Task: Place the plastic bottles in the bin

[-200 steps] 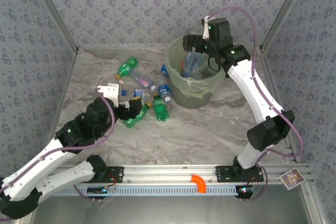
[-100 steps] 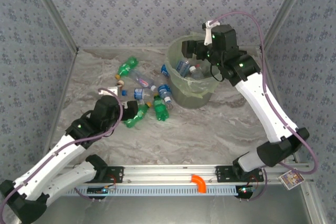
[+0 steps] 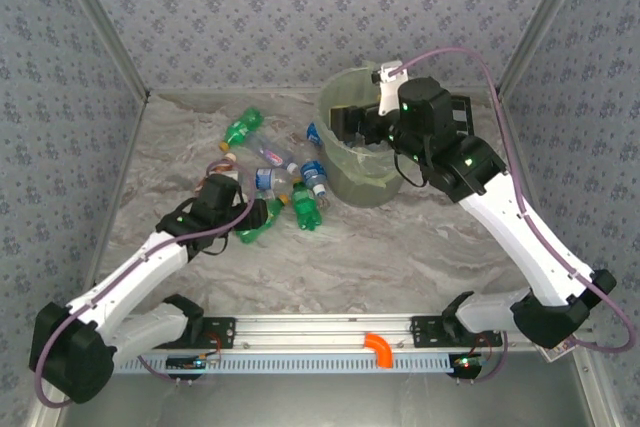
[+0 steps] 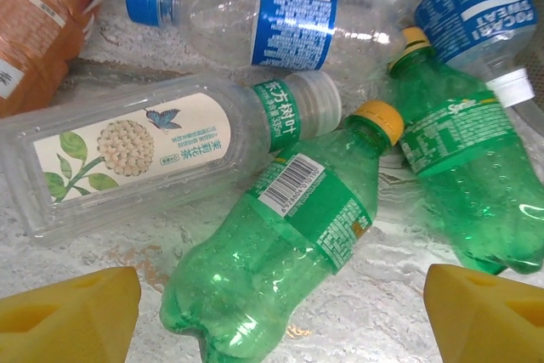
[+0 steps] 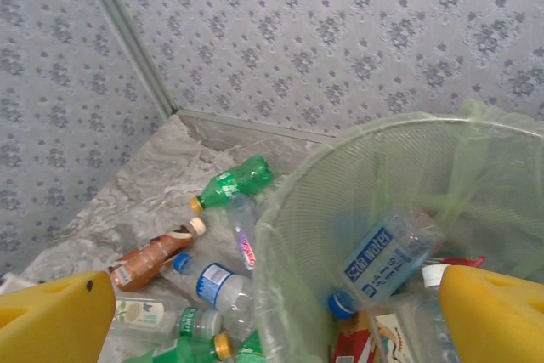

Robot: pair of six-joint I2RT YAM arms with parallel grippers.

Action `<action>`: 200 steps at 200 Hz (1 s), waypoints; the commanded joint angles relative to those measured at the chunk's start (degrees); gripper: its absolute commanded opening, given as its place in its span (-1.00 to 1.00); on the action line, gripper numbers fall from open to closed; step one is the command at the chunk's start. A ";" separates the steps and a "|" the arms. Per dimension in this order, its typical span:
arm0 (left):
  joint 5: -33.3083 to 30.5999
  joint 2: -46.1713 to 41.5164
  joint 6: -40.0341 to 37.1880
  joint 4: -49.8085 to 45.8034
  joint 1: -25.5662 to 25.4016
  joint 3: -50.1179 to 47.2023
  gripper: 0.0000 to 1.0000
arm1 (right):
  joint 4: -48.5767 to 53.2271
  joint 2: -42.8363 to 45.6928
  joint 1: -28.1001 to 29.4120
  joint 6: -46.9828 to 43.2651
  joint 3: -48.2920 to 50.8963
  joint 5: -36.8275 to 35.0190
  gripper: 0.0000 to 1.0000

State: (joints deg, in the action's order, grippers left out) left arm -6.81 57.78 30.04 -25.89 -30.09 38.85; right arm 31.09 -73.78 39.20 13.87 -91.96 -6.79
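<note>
Left wrist: left claw [image 4: 276,312] spread astride green bottle [image 4: 289,244]; right wrist: right claw [image 5: 272,316] spread, tips cropped, above bin [image 5: 340,193].

A pale grey-and-cream marbled surface [image 3: 400,247] forms the floor of the cell. Walls [image 3: 250,7] papered in grey-blue with a small repeated floral pattern enclose it on three sides (slanted bare-metal frame posts [image 3: 103,27] stand at the corners). Along the near edge runs a silver aluminium rail [image 3: 320,327], and a small orange curved plastic piece [image 3: 379,348] lies on it.
</note>
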 commanded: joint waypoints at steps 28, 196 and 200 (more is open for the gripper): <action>2.76 6.53 -1.13 6.60 0.43 -1.94 0.65 | -1.46 2.42 2.01 -1.01 1.15 -2.26 0.99; 3.46 20.62 -2.30 10.87 -4.77 -2.20 0.45 | -3.72 3.44 2.75 0.82 3.38 1.66 0.99; 3.19 21.23 -2.35 10.86 -5.20 -1.97 0.45 | -3.82 3.54 2.80 1.01 3.66 1.92 0.99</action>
State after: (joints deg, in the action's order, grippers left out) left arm -1.32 75.42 28.95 -14.28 -34.04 35.11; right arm 29.17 -71.85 41.58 13.91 -89.80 -6.48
